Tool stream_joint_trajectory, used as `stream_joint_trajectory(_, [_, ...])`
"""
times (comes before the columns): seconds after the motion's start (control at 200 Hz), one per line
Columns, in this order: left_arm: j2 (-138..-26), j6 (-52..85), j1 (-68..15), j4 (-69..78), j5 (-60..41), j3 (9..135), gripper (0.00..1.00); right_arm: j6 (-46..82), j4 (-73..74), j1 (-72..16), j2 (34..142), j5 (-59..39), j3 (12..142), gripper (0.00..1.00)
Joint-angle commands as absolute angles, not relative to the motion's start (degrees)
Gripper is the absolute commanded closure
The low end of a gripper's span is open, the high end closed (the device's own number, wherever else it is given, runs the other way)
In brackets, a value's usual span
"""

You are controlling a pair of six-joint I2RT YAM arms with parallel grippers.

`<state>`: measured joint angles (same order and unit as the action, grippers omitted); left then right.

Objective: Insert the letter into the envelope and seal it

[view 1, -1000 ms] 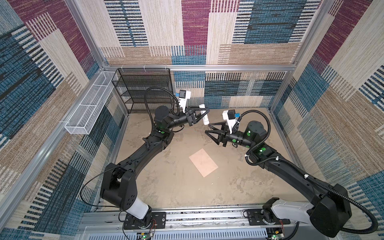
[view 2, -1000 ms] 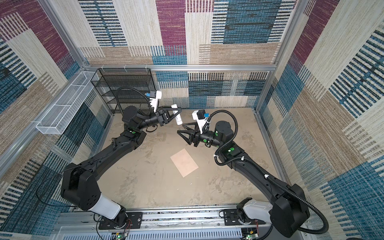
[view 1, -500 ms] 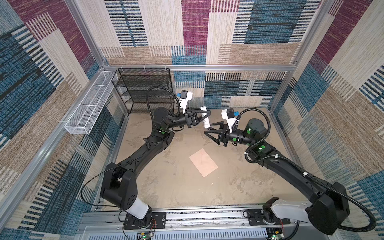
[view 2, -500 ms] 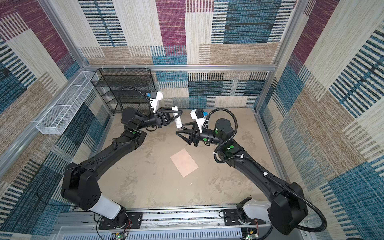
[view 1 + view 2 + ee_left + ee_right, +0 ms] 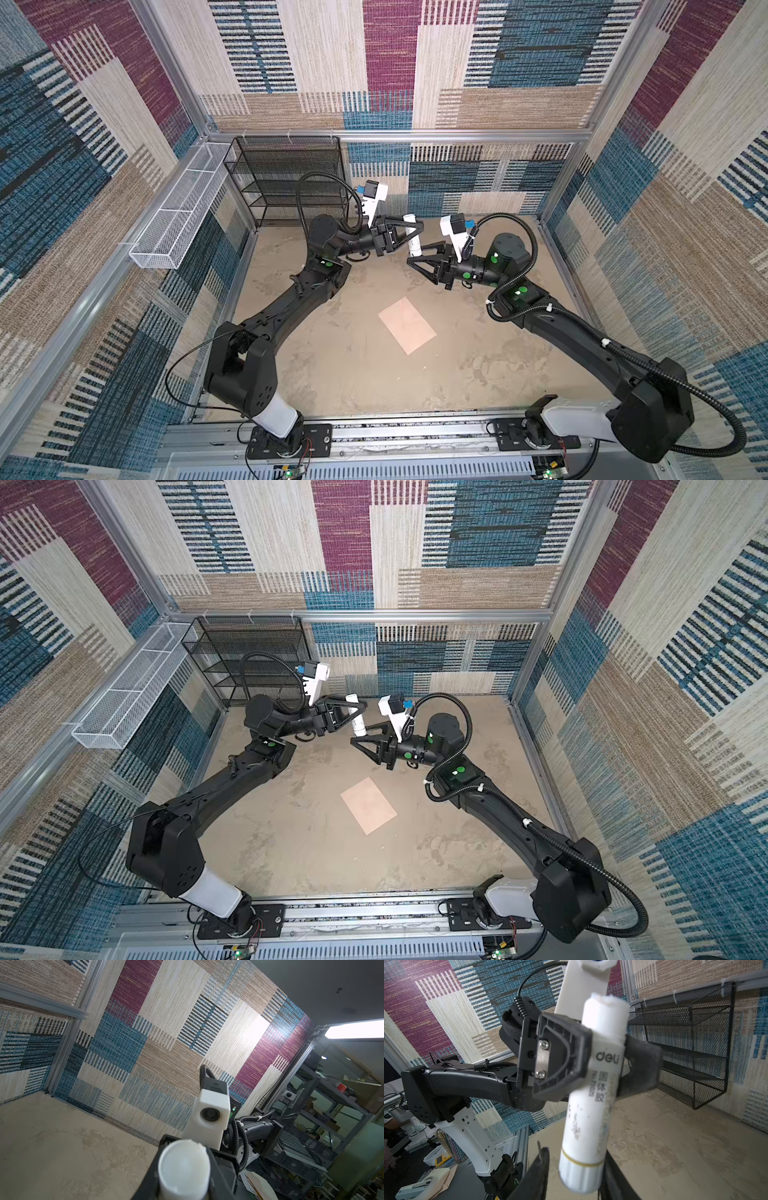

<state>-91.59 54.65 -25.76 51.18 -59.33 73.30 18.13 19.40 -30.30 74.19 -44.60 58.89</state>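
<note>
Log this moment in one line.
left end effector: shut on glue stick | right end effector: open, straddling its ribbed end | envelope: flat on table | letter: not visible

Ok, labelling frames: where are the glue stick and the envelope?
glue stick (image 5: 591, 1109): right wrist view, middle of its barrel.
envelope (image 5: 407, 325): in a top view, centre of its face.

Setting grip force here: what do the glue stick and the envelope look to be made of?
The glue stick looks like smooth white plastic: slight sheen, lettering printed on its rigid round body. The envelope seems to be matte peach paper: thin, lying flat, with faint fold lines.
</note>
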Motion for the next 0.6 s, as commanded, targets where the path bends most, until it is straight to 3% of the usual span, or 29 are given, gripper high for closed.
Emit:
stream_joint_trajectory(0.0, [-91.80,55.34,-25.75,53.97,-60.29,73.97,1.00,18.23,20.83,-30.32,74.44,-46.26,59.59,0.65])
stream_joint_trajectory(0.265, [-92.51,55.85,-25.84,54.35,-60.82,74.14,1.00,17.84,20.48,-30.32,74.59,-46.07,60.00,0.68])
stream_joint_trajectory(0.421, [-92.63,55.99,-25.86,54.55,-60.84,74.21,1.00,17.23,20.00,-30.23,74.51,-44.96,60.33,0.58])
stream_joint_trajectory(0.596, [-92.68,56.00,-25.93,54.58,-61.00,74.19,1.00,17.09,19.52,-30.15,74.93,-45.52,60.64,0.63])
